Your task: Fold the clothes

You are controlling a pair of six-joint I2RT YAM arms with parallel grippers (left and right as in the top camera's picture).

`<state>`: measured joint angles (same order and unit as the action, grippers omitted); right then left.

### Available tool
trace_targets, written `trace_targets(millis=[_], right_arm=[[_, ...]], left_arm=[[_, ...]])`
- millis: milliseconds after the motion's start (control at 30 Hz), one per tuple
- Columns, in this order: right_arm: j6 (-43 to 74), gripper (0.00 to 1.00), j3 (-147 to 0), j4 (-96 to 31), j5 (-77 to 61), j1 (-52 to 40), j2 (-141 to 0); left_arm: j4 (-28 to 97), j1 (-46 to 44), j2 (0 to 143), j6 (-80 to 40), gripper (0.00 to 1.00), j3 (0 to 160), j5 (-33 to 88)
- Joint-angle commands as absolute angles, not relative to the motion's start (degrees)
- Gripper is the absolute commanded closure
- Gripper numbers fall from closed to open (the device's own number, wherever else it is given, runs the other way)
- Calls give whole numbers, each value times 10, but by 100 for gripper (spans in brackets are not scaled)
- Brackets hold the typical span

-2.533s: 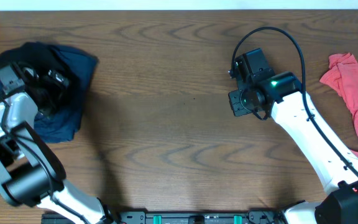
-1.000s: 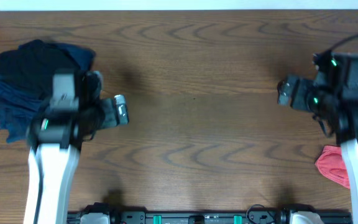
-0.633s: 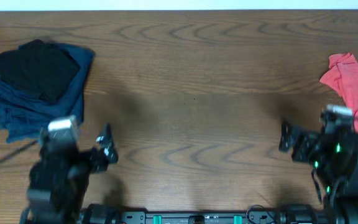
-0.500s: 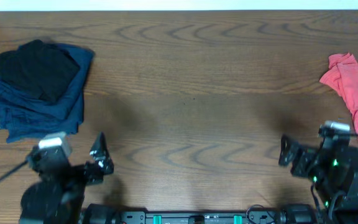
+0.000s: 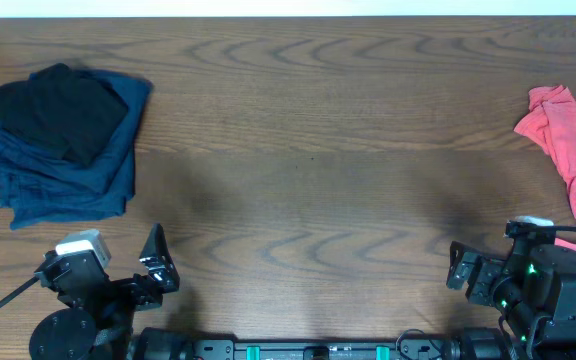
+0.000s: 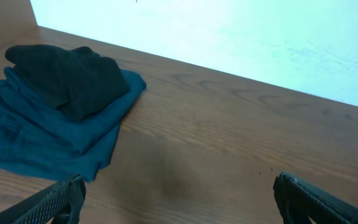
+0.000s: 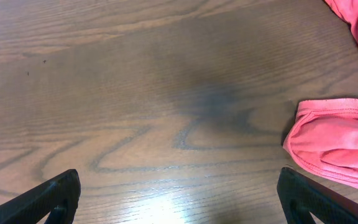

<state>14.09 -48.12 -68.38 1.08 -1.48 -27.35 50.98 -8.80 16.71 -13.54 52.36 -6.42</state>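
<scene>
Two folded left: blue cloth (image 5: 63, 180), black cloth (image 5: 58, 110). Found red shirt (image 5: 573, 150) unfolded right; left gripper (image 6: 179, 202), right gripper (image 7: 179, 196) wide open, empty.

Folded stack (image 5: 63, 150) lies far left on the desk (image 5: 308, 170), loose garment (image 5: 573, 150) far right; my left end effector (image 5: 154, 272) and right end effector (image 5: 464, 281) sit in front.
</scene>
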Motion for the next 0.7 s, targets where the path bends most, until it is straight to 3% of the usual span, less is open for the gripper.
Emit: trace_targets(millis=[0,233,433,667], right_arm=[[150,1,-479,-685,17,-21,-272],[133,1,-471,-641,0,-12,-233],[10,1,-369,-433,-35,3,-129],[-7,1,-202,-212,-35,4,-32]], left_arm=[[510,-91,167,-140,2,519,-71],[510,-91,167,-140,2,519,-71],[510,-91,167,-140,2,519,-71],[510,-91,167,-140,2,519,-71]])
